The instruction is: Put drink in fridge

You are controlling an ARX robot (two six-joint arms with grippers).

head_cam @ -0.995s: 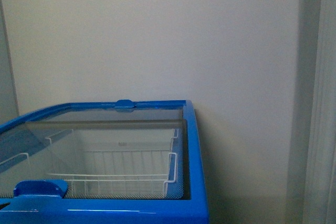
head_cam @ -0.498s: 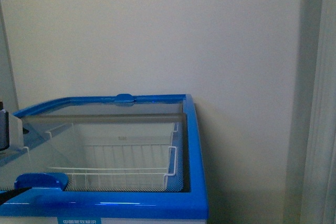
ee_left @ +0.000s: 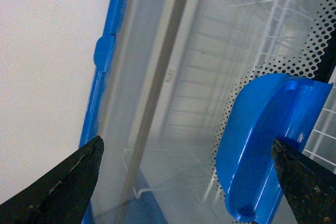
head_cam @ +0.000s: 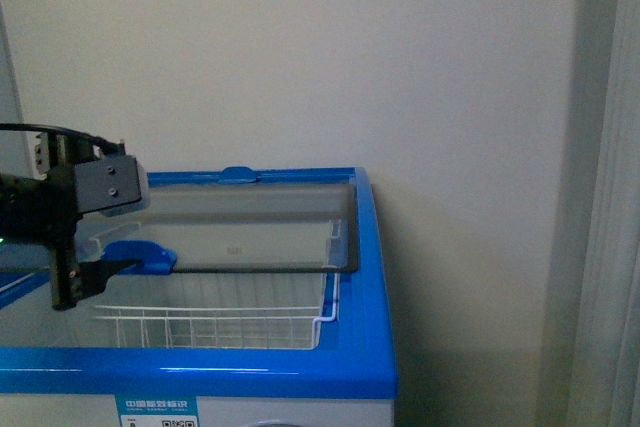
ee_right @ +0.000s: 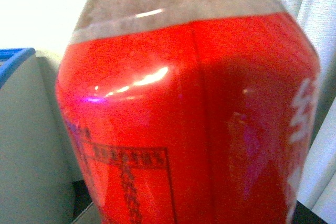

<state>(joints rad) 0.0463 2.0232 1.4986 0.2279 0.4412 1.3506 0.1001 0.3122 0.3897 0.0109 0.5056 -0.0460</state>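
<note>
Red label fills the right wrist view: the drink sits right up against the camera, brown liquid above the label. White characters are cut off at the label's edge, and the dark boxed print is too blurred to read. The right claw itself is mostly out of sight, so no call on its grip. Over at the fridge, the front sticker carries white writing too small to read. Big change: the glass lid has slid back, its blue handle now mid-top, and the wire basket lies uncovered. The left claw has come in, spread wide, one finger against that handle.
</note>
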